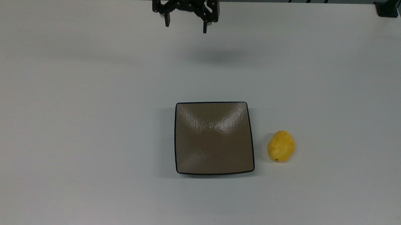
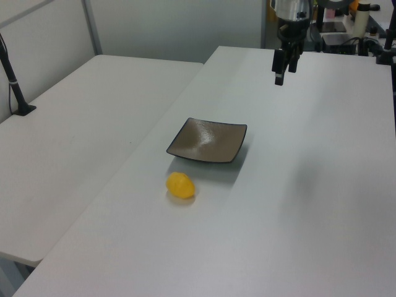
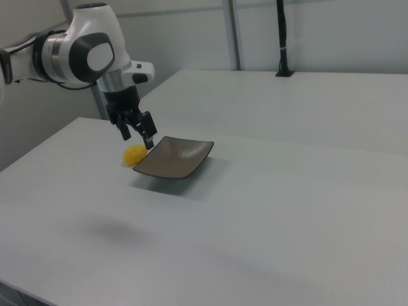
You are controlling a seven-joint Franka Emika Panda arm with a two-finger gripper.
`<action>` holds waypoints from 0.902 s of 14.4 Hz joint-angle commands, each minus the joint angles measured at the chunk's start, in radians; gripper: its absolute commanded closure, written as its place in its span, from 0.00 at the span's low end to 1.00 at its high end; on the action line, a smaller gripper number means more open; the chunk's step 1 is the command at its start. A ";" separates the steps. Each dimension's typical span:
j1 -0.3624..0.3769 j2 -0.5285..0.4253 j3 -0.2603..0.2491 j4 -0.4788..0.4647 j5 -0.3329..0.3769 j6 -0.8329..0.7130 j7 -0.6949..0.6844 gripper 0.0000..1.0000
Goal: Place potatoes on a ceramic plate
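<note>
A bright yellow potato [image 1: 281, 146] lies on the white table just to the top view's right of the square brown ceramic plate [image 1: 214, 137], a small gap between them. The same potato [image 2: 180, 185] sits in front of the plate [image 2: 208, 140] in the left view, and the potato [image 3: 134, 154] peeks out behind the plate [image 3: 173, 157] in the right view. My gripper [image 1: 186, 26] hangs open and empty well above the table near its far edge, far from both; the gripper [image 2: 279, 79] and gripper [image 3: 139, 139] appear in the side views too.
The white table [image 1: 85, 104] stretches wide around the plate. A second white table [image 2: 80, 111] adjoins it in the left view. A black post [image 2: 12, 80] stands on that table, and a black clamp [image 1: 387, 9] sits at the top view's far right corner.
</note>
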 commanded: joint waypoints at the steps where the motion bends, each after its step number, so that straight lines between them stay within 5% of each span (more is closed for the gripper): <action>1: 0.005 0.054 0.001 0.073 0.017 0.012 0.111 0.00; 4: 0.023 0.146 0.041 0.191 0.005 0.015 0.247 0.00; 13: 0.154 0.354 0.045 0.355 -0.053 0.186 0.369 0.00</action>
